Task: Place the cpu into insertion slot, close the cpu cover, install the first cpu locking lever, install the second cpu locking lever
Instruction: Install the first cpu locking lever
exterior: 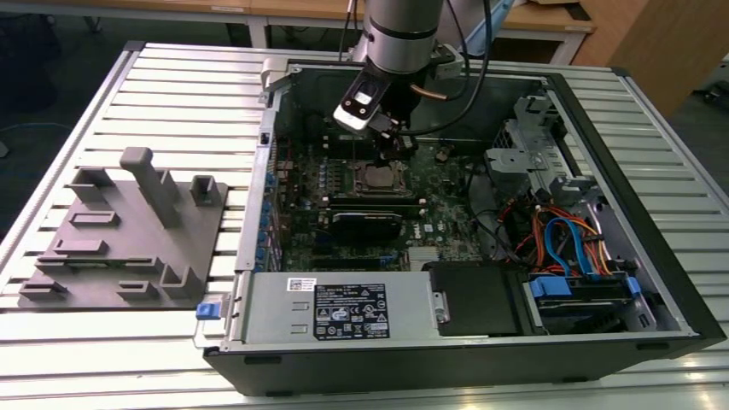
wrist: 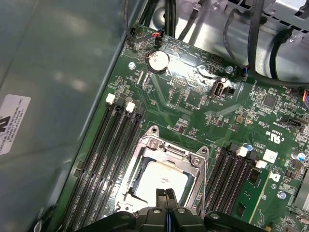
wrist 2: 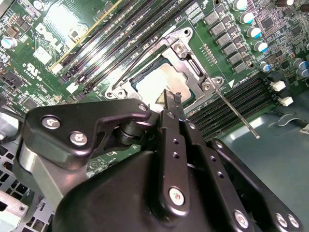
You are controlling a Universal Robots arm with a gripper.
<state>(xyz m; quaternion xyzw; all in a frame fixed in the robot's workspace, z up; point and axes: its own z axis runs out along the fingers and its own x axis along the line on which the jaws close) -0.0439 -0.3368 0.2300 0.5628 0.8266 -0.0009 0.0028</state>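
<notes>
Slatted metal worktop (exterior: 148, 77) w/ an open PC case (exterior: 456, 363) lying on its side. A grey fixture block (exterior: 125, 239) sits on the exterior view's left, well apart from the case. My arm reaches down into the case from the far side, and my gripper (exterior: 393, 158) hangs right over the socket area in the middle of the green board (exterior: 439, 226).

Gripper state: in both wrist views the two fingertips (wrist: 161, 195) are pressed together w/ only a hairline btwn them and nothing held, so closed & empty as far as I can see.

Cpu (wrist: 161, 176) sits flat in the insertion slot (wrist 2: 144, 72), its silver-tan top showing thru the window of the cpu cover (wrist: 169, 147). The cover lies down flat round the chip, not tilted up, so I judge placing & closing are done.

Key relation: the cpu is directly below my tips, which are over its edge on the gripper-body side. Can't tell if they touch it or sit a hair above. My approach axis is approx. straight down on the chip.

A thin metal locking lever (wrist 2: 236, 113) pokes out from the cover's corner across the line of the memory slots (wrist 2: 207, 118) toward the bare case floor. Its free end is clear of any hook, so I judge it not latched; can't tell how far it stands off the board. It's off to one side of the gripper, near but not touching. Can't make out the other lever's state
</notes>
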